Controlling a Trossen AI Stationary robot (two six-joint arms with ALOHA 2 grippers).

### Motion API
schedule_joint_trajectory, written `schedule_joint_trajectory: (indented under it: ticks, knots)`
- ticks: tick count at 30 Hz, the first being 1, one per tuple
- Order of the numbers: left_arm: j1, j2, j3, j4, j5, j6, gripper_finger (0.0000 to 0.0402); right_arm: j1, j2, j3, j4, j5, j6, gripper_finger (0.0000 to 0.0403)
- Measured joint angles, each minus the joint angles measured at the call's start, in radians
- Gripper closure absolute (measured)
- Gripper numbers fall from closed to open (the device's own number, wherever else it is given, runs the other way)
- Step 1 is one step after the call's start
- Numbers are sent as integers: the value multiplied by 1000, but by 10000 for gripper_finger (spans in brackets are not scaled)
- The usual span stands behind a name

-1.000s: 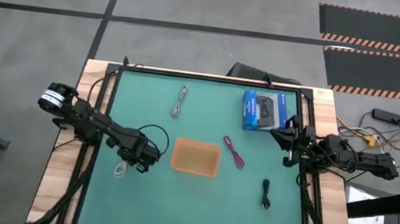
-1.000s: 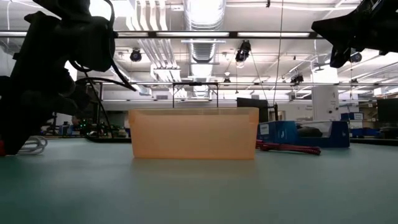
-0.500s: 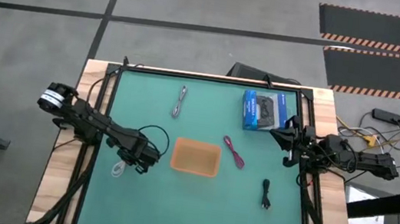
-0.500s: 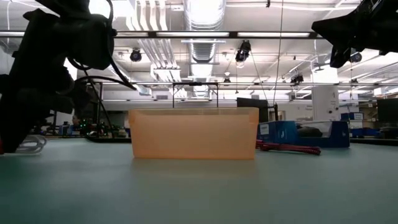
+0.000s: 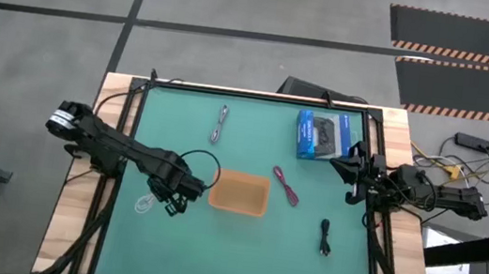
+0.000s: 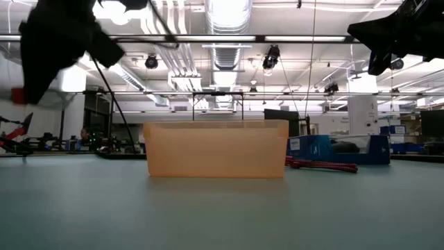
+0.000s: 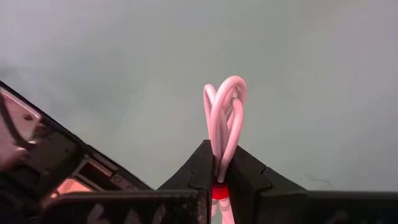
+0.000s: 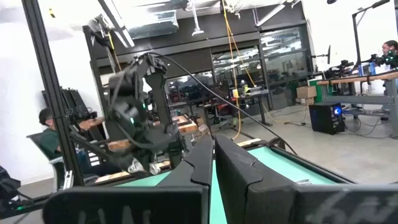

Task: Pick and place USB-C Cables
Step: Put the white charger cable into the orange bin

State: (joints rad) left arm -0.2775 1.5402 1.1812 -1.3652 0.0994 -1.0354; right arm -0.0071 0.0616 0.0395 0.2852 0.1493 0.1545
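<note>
The white cable [image 7: 224,118] is a folded bundle held in my left gripper [image 7: 217,169], which is shut on it above the green mat, left of the orange tray [image 5: 239,193]. In the high view the white cable [image 5: 145,203] shows beside my left gripper [image 5: 160,200]. The silver-grey cable [image 5: 220,124] lies flat near the far edge. The magenta cable [image 5: 286,185] lies right of the tray, and the black cable [image 5: 326,238] nearer the near right. My right gripper [image 5: 353,178] waits, shut, at the table's right edge. My left gripper pinches the white cable's bundled strands [image 7: 219,160] between its two fingers, near one end of the bundle. The looped end [image 7: 227,87] sticks out beyond the fingertips. The bundle is lifted clear of the mat.
A blue box picturing a controller [image 5: 322,135] lies at the far right of the mat. The tray [image 6: 216,148] stands in the middle, with the magenta cable [image 6: 322,165] beside it. Black wires loop from the left arm [image 5: 199,161]. Bare mat lies along the near edge.
My left gripper has risen from the mat and moved a little toward the orange tray, still shut. The white cable, which lay on the mat, has come up with it and is now lifted clear.
</note>
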Motion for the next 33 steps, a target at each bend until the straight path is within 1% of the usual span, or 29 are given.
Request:
schedule_joint_trajectory:
  ticks: [2,6,11,16,19,28,33]
  knots:
    - [0,0,62,-32,0,31,391,0,0,0,0,0,-2,394]
    - [-7,0,157,-40,0,105,391,0,0,0,0,0,-12,394]
    - [-8,0,225,-39,-6,157,391,0,0,0,0,0,-12,394]
    - [-8,23,292,23,-53,214,391,0,0,0,0,0,-11,394]
    - [-9,77,367,49,-82,280,391,0,0,0,0,0,-10,394]
    - [-7,287,652,-10,-133,485,391,0,0,0,0,0,-9,394]
    - [-5,377,784,-13,-168,606,391,0,0,0,-2,0,-9,394]
